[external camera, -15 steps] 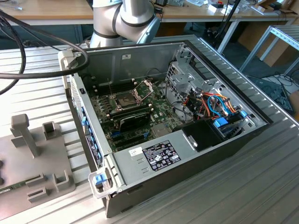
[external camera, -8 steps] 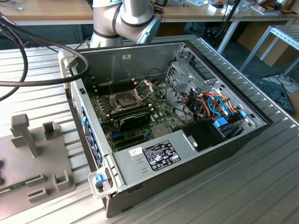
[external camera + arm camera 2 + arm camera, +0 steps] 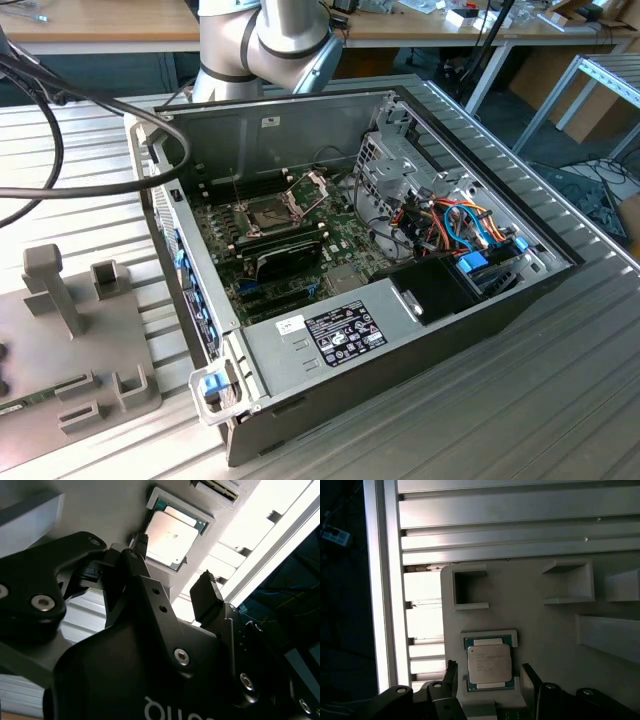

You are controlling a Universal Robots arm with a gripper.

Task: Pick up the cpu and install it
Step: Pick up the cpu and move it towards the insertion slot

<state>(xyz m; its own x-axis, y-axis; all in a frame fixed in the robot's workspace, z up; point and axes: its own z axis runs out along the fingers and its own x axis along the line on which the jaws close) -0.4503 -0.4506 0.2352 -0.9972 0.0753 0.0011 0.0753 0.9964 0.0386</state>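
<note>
The cpu (image 3: 489, 664) (image 3: 169, 539), a small square chip with a pale silver top, lies flat in a shallow recess of a grey holder plate (image 3: 545, 625). In both wrist views my gripper (image 3: 490, 677) (image 3: 173, 570) hovers over it, open, one black fingertip (image 3: 451, 672) on each side of the chip and nothing held. In the exterior view the open computer case (image 3: 420, 330) shows the green motherboard (image 3: 345, 235). Its dark socket (image 3: 270, 212) stands uncovered with its metal frame (image 3: 312, 183) hinged up.
The grey holder plate (image 3: 80, 340) with upright blocks and slots sits at the exterior view's left of the case, on a slatted aluminium table (image 3: 520, 420). Thick black cables (image 3: 60, 150) hang above it. Drive cages and coloured wiring (image 3: 450, 225) fill the case's right half.
</note>
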